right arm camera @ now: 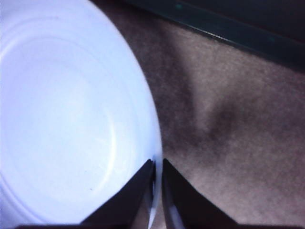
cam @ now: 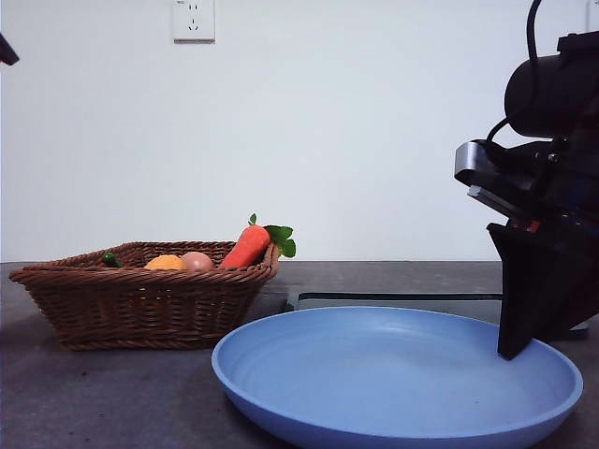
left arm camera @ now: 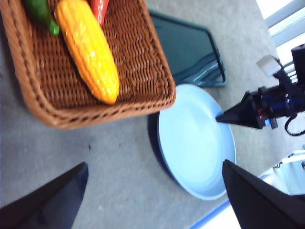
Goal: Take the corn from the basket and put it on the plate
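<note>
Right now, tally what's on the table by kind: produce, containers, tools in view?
Produce in the brown woven wicker basket: 4 (yellow ridged corn cob, red-orange carrot, green vegetable, pinkish-brown ball)
Containers: 3 (basket, round light-blue plate, flat black tray)
Tools: 2 (left tool open, right tool shut on the plate's rim)
Total: 9

This looks like a robot test bench in a lab or plain office room. A bare white wall with one white wall socket stands behind a grey speckled tabletop. Toy-like food props sit in a brown woven wicker basket, near a large round light-blue plate and a flat black rectangular tray.
</note>
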`<state>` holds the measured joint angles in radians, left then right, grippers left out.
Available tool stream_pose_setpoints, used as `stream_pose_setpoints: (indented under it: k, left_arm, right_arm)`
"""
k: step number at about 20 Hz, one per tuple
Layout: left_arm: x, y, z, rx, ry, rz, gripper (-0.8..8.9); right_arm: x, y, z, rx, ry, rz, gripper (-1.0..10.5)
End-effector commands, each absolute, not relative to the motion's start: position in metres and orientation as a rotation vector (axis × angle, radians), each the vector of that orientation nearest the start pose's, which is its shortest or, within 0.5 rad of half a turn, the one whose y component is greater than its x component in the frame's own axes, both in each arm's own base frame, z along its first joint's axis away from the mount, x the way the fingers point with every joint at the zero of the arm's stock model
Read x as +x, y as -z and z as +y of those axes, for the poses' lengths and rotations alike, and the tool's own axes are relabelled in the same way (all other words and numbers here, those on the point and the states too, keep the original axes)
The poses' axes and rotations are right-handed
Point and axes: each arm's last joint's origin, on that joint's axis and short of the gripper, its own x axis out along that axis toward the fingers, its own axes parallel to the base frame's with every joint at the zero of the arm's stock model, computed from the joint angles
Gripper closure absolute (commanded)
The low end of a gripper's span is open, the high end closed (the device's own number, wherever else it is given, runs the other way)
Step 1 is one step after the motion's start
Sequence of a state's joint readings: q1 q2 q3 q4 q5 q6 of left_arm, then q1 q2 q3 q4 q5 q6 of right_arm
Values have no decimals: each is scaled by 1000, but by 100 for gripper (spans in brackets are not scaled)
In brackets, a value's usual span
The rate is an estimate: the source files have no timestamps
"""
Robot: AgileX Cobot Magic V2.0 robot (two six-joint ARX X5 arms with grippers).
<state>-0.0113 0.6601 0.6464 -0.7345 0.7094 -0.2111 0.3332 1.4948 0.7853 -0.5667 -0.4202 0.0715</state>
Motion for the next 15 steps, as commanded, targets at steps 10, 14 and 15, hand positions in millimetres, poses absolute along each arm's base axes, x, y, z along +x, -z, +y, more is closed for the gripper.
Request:
stream_pose_setpoints:
  k: [10, 14, 15]
  left_arm:
    - [161, -295, -39, -353, 524, 768, 385]
    - [196, -301, -64, -252, 454, 836, 385]
    - [206, -300, -72, -225, 437, 855, 385]
  right_arm:
    - [206, -261, 80, 91, -635, 1129, 944]
    - [190, -307, 69, 87, -628, 1007, 944]
    - [186, -317, 66, 90, -624, 976, 944]
